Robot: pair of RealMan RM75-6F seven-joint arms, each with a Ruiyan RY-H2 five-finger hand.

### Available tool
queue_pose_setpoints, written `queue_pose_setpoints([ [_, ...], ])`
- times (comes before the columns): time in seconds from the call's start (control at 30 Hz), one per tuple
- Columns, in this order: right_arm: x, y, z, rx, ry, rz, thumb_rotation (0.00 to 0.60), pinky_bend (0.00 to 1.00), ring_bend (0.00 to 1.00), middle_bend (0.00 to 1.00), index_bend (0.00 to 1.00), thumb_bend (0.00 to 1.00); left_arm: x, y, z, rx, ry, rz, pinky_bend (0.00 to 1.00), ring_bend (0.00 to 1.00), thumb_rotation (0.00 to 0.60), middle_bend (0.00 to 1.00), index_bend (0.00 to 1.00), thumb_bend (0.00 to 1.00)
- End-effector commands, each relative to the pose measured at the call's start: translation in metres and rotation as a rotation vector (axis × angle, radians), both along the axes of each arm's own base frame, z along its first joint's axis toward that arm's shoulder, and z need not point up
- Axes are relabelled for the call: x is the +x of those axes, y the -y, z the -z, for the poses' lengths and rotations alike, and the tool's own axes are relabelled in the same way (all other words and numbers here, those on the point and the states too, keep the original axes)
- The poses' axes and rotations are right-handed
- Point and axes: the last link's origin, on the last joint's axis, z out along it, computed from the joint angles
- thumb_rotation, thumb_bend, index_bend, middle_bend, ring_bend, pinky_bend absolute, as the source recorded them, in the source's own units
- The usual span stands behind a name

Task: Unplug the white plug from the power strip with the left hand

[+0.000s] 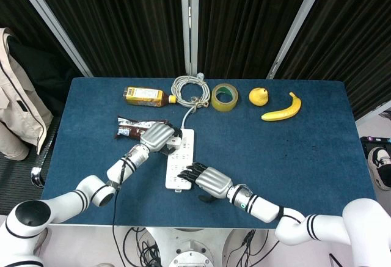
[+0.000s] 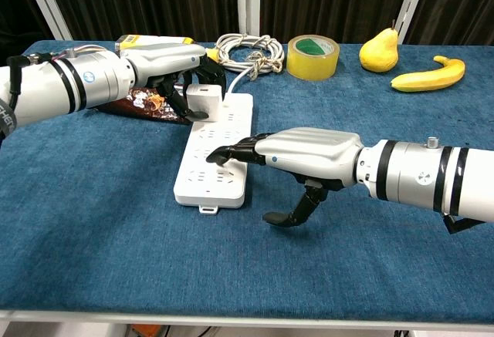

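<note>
White plug (image 2: 205, 97) is sitting in the far end of the power strip (image 2: 216, 152), so nothing's out yet. The left hand (image 2: 171, 61) is wrapped around it, with dark fingers (image 2: 214, 72) curling down over the far side and the thumb on the near side. In the chest view it looks like an actual grip on the plug body, not just hovering. From the head view most of the plug shows between the fingers and thumb.

The right hand (image 2: 309, 154) lies flat on the near half of the strip, fingertips (image 2: 228, 152) pressing down on the socket face and holding nothing. It's pretty clearly there to pin the strip to the table (image 2: 93, 221).

So the step in hand looks like grasp done, pull not started. Next move probably calls for a straight lift up out of the socket while the right hand keeps the strip down. If the pull goes sideways, the whole strip could tip or drag. The white cable (image 2: 239, 75) runs off the far end to the coiled bundle (image 2: 245, 48), so there should be some slack there.
</note>
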Motion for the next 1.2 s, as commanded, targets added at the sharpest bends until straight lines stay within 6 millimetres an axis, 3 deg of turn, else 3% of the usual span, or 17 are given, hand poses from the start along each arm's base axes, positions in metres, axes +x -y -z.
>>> queue_pose_setpoints([
  [0.03,-0.001,0.000,0.000,0.002,0.000,0.003,0.600,0.00,0.00,0.14,0.06,0.31,0.001,0.000,0.002,-0.006,0.006,0.001,0.51,0.40,0.600,0.49,0.46,0.33],
  [0.3,-0.001,0.002,0.000,0.006,0.002,0.012,0.600,0.00,0.00,0.14,0.06,0.32,-0.001,-0.003,0.002,-0.025,0.045,-0.027,0.57,0.49,0.600,0.59,0.54,0.38],
  [1.2,-0.002,0.003,0.001,0.022,-0.001,0.049,0.600,0.02,0.00,0.16,0.06,0.33,-0.008,-0.009,-0.009,-0.056,0.226,-0.107,0.57,0.48,0.600,0.59,0.54,0.38],
])
